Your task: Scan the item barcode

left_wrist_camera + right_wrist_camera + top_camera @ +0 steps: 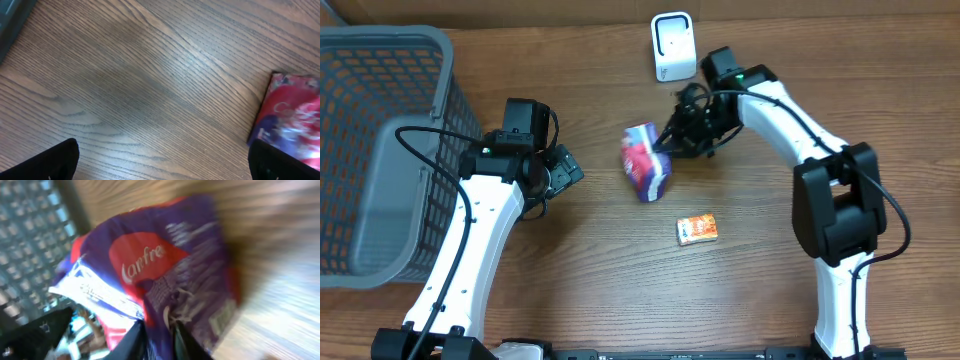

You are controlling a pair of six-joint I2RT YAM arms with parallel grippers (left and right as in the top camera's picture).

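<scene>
A purple and red packet (645, 162) hangs above the wooden table, left of my right gripper (670, 140). In the right wrist view the packet (165, 265) fills the frame. My right gripper (159, 340) stands nearly shut, with a fold of the packet's edge pinched between its fingers. My left gripper (565, 170) hovers left of the packet, open and empty. In the left wrist view its fingertips (55, 162) stand far apart over bare wood, and the packet (292, 120) shows at the right edge. A white scanner (673, 47) stands at the back.
A grey mesh basket (380, 150) fills the left side; it also shows behind the packet as the basket (25, 230). A small orange box (697, 229) lies in front of the packet.
</scene>
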